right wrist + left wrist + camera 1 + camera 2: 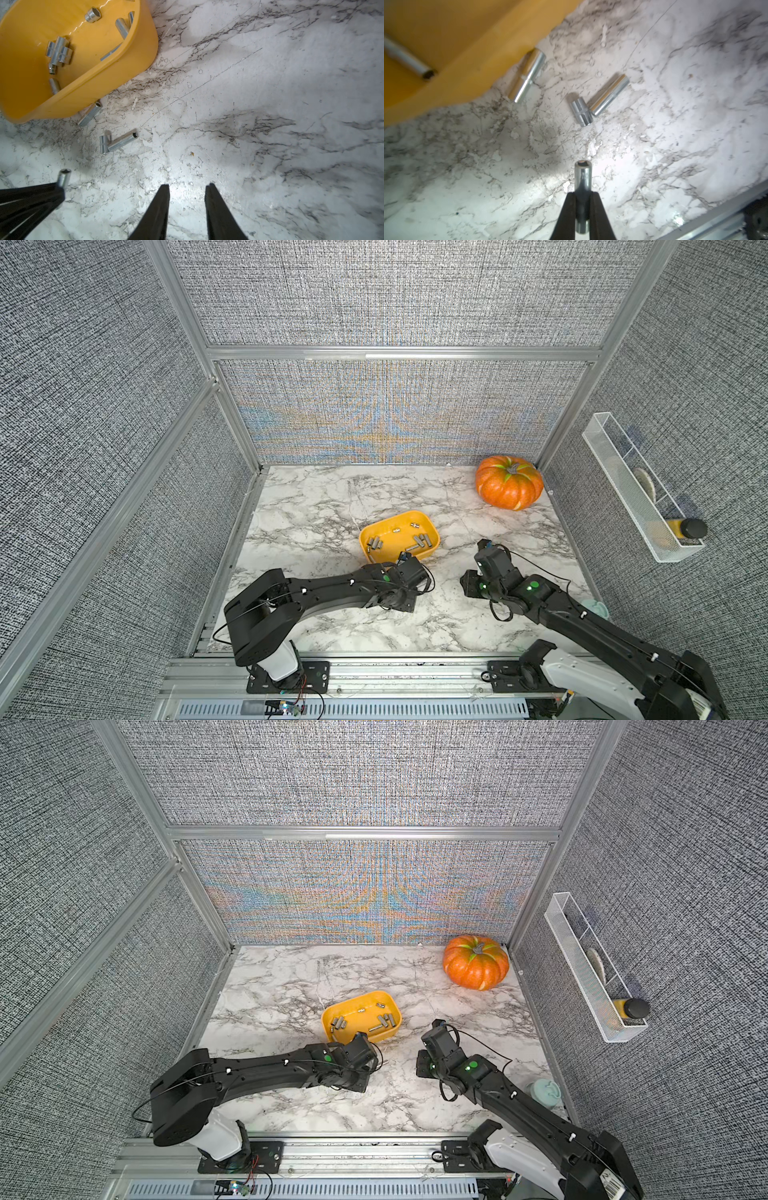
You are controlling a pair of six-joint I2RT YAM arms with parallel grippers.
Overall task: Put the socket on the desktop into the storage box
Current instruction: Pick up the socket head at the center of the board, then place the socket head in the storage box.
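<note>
Firmly, a socket (582, 176) is clamped by the left gripper (582, 193).
The right gripper (188, 185) is held open over the desktop (270, 104).

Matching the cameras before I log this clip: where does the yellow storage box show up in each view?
In a top view: storage box mid-picture on the desktop.
In a top view: again near mid-picture.
Left wrist: blurred orange wall filling one corner.
Right wrist: rounded end and rim in one corner.
Shared landmark: silver sockets lying inside it, in every view.
</note>
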